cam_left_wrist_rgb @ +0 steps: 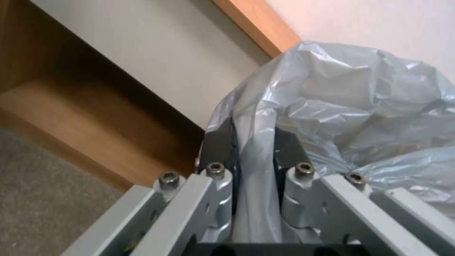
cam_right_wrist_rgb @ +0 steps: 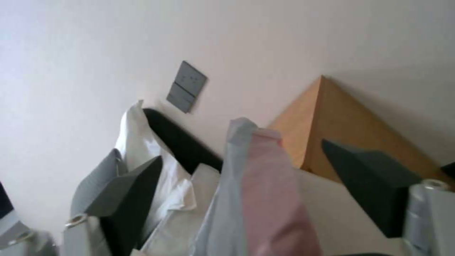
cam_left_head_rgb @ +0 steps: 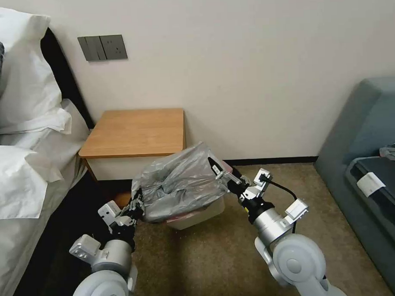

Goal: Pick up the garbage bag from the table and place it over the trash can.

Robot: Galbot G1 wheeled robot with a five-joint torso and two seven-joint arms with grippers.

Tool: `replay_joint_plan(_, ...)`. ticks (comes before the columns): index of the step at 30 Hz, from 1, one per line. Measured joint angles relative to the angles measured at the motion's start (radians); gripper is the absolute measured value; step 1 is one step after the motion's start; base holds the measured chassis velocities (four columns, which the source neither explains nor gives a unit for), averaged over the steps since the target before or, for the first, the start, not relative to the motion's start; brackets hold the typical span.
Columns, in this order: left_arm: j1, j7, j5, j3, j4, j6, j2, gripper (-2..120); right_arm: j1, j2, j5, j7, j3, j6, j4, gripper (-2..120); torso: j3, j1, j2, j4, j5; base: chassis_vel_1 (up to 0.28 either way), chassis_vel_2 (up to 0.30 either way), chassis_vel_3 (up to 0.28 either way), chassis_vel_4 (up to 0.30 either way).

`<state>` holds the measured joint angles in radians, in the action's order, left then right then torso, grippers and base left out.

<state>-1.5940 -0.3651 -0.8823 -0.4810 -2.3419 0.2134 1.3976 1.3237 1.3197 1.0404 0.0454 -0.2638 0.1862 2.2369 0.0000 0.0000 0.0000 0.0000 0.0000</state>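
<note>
The crinkly grey garbage bag (cam_left_head_rgb: 181,183) lies bunched over the cream trash can (cam_left_head_rgb: 204,214), which stands on the carpet in front of the table (cam_left_head_rgb: 136,130). My left gripper (cam_left_head_rgb: 137,206) is at the bag's left side and shut on it. In the left wrist view a fold of the bag (cam_left_wrist_rgb: 360,99) is pinched in the left gripper (cam_left_wrist_rgb: 253,131). My right gripper (cam_left_head_rgb: 222,168) is at the bag's right side, open. In the right wrist view the bag's pinkish edge (cam_right_wrist_rgb: 265,185) stands loose in the right gripper (cam_right_wrist_rgb: 241,151), whose fingers (cam_right_wrist_rgb: 128,188) are wide apart.
A bed with white pillows (cam_left_head_rgb: 23,98) runs along the left. A blue-grey sofa (cam_left_head_rgb: 370,150) stands at the right. The wall carries a grey switch plate (cam_left_head_rgb: 102,47). Open carpet (cam_left_head_rgb: 201,264) lies between my arms.
</note>
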Motion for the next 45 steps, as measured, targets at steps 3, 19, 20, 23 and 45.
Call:
replay_joint_plan(3, 0.001, 0.001, -0.004, 0.001, 0.001, 0.003, 0.0, 8, 0.001, 0.005, 0.0, -0.002, 0.001, 0.002, -0.002, 78, 0.0, 0.0, 0.0, 0.0, 0.0, 0.0, 0.0, 0.0, 0.0)
replay_joint_plan(19, 0.018, 0.006, -0.033, 0.009, 0.013, 0.011, 0.007, 8, 0.007, 0.005, 0.004, -0.005, -0.003, 0.004, -0.001, 19, 0.0, 0.0, 0.0, 0.0, 0.0, 0.0, 0.0, 0.0, 0.0)
replay_joint_plan(20, 0.018, 0.009, -0.033, 0.009, 0.017, 0.011, 0.006, 8, 0.007, 0.008, 0.004, -0.005, -0.003, 0.003, -0.001, 15, 0.0, 0.0, 0.0, 0.0, 0.0, 0.0, 0.0, 0.0, 0.0)
replay_joint_plan(23, 0.016, 0.016, -0.032, 0.009, 0.021, 0.012, 0.007, 8, 0.002, 0.018, 0.005, -0.007, -0.003, 0.0, -0.005, 4, 0.0, 0.0, 0.0, 0.0, 0.0, 0.0, 0.0, 0.0, 0.0)
replay_joint_plan(45, 0.015, 0.038, -0.048, 0.015, 0.02, 0.01, 0.012, 7, 0.0, 0.033, 0.023, -0.005, -0.047, -0.011, -0.036, 0, 0.0, 0.0, 0.0, 0.0, 0.0, 0.0, 0.0, 0.0, 0.0)
